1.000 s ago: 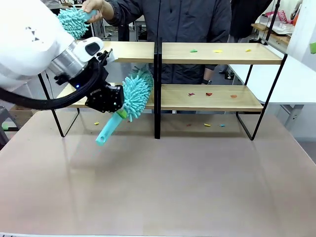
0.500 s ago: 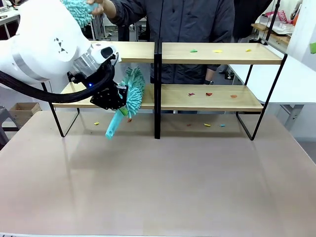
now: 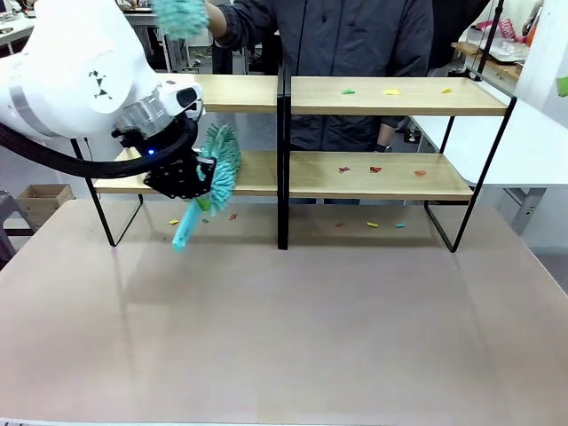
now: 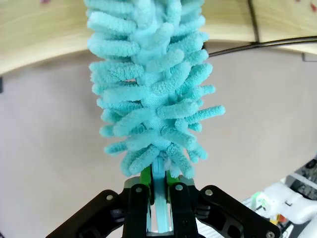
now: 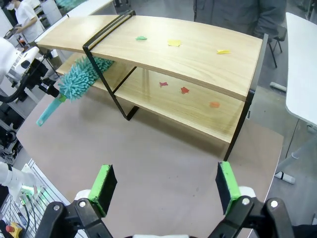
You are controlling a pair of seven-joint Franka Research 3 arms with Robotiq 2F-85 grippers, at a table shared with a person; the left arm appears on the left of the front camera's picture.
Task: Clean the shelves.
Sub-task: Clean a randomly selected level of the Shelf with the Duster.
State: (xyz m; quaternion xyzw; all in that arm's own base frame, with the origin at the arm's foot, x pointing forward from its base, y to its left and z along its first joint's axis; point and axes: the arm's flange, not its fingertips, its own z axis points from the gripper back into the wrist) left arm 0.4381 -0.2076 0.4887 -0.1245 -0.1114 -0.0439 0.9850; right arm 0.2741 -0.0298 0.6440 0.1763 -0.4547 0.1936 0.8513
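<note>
We've got the left gripper holding the teal duster at the shelves
It's clamped on the handle, fluffy head at the lower board's front edge, left of the divider. Our right gripper hangs wide open, well back from the shelves.

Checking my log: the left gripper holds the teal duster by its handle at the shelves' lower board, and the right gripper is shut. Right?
No: the right gripper is open, its green pads wide apart in the right wrist view. The rest stands.
</note>
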